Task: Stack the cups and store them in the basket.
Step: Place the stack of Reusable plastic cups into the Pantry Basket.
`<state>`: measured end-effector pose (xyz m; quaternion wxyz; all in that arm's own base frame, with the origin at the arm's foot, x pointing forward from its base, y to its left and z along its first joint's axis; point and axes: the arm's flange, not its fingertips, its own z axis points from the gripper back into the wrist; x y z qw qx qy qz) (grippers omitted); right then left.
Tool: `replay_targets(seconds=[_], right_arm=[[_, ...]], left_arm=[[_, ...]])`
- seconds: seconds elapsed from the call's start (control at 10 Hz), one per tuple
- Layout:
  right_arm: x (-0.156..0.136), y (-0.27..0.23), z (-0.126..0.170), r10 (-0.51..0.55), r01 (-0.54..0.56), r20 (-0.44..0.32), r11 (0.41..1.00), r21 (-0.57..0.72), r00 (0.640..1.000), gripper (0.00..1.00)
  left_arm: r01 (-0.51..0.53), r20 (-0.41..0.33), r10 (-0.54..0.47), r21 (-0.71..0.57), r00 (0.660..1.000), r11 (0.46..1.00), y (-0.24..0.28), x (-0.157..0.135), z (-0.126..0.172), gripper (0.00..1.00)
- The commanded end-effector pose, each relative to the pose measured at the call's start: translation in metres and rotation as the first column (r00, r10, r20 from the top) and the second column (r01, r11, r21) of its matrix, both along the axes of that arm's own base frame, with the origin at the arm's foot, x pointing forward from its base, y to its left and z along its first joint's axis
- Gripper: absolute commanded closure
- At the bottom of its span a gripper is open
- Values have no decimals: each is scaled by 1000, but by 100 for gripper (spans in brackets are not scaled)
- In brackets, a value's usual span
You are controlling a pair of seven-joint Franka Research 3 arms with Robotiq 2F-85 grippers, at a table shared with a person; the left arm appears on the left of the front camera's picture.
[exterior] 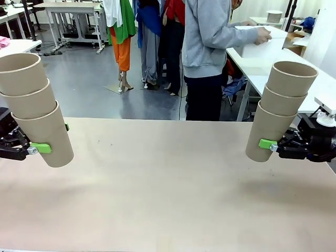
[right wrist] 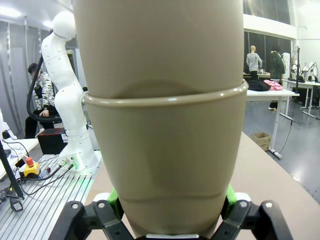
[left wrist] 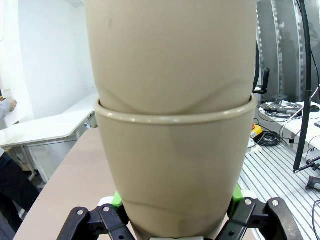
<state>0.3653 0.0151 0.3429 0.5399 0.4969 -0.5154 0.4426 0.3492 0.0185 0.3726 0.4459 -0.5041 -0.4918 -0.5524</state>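
Clamped in left tool [exterior: 52, 139]: three-cup stack [exterior: 31, 100], gripped at the lowest cup, tilted, clear of bench [exterior: 168, 199]. Clamped in right tool [exterior: 269, 143]: second three-cup stack [exterior: 283, 100], gripped low, rims rising beyond the fingertips.

Wide beige matte table [exterior: 168, 210]

On my front feed, the left gripper [exterior: 53, 137] and the right gripper [exterior: 260, 137] read as matte black bodies. Each visible finger ends in a bright green pad [exterior: 41, 148]. On my wrist feeds, the finger linkages [left wrist: 87, 222] appear as black bars joined by round silver pivot pins [left wrist: 78, 212]. Small white inserts [left wrist: 105, 201] sit behind the green pads. A white fitting [exterior: 325, 119] sits on top of the right gripper's black body.
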Motion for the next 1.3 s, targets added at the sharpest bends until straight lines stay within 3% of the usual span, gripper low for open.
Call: replay_targets(seconds=[0.0,1.2], right_arm=[[0,0,4,-4,4,12,1000,2,1000,17],[0,0,4,-4,4,12,1000,2,1000,17]], left_arm=[[-2,7,2,-8,1000,1000,1,-1,3,15],[-2,7,2,-8,1000,1000,1,-1,3,15]])
